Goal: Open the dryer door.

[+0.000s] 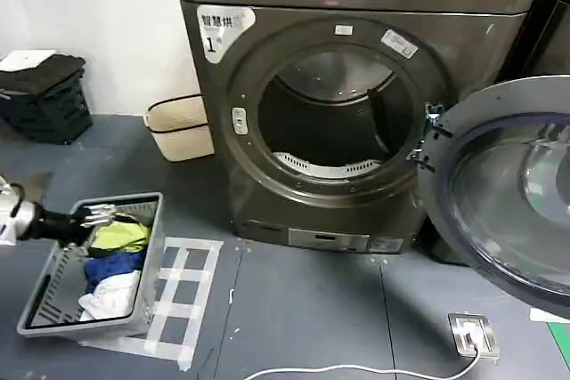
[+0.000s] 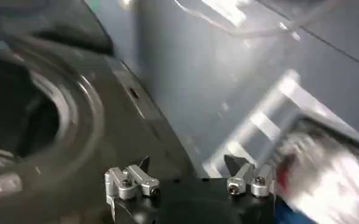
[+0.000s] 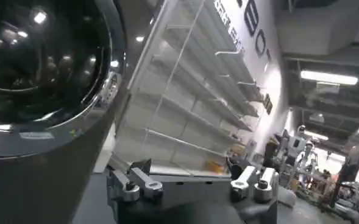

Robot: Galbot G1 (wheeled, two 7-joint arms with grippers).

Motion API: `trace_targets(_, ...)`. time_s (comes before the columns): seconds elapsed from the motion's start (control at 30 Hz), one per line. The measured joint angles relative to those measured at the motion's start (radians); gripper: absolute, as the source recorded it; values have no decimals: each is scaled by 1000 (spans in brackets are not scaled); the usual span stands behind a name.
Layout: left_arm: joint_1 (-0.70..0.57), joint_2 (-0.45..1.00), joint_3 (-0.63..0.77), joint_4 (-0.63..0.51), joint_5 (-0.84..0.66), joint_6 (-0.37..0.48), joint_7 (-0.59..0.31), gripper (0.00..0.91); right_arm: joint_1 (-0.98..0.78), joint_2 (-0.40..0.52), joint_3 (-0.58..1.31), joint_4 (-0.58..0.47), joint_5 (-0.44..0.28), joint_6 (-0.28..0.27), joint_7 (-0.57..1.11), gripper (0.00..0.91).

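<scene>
Hovered low over the laundry basket (image 1: 53, 295) on the floor: left gripper (image 1: 105, 214), fingers spread, pinching nothing. Right gripper (image 3: 194, 176) likewise spread. Farther right, swung fully wide: dryer door (image 1: 512, 193), hinged beside the drum opening (image 1: 334, 113), inner face toward the robot, no long axis. Risk: drifting shut if bumped.

L gripper (image 1: 100, 214) low, jaws apart, empty

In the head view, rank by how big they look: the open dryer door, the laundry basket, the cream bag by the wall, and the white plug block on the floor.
1. dryer door, though it is cut off at the edge and nearer the camera
2. laundry basket
3. cream bag
4. white plug block
</scene>
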Motion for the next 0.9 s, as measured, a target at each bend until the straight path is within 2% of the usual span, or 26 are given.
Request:
trace_targets(0.23, -17, 4, -23, 36, 154, 0, 74, 907, 2, 7, -22, 9, 2, 1, -2, 907)
trace_targets(0.4, -23, 4, -31, 35, 269, 0, 75, 907, 1, 14, -34, 11, 10, -1, -11, 907)
trace_targets(0.9, -31, -42, -48, 30, 439, 0, 77, 907, 8, 42, -56, 18, 9, 4, -13, 907)
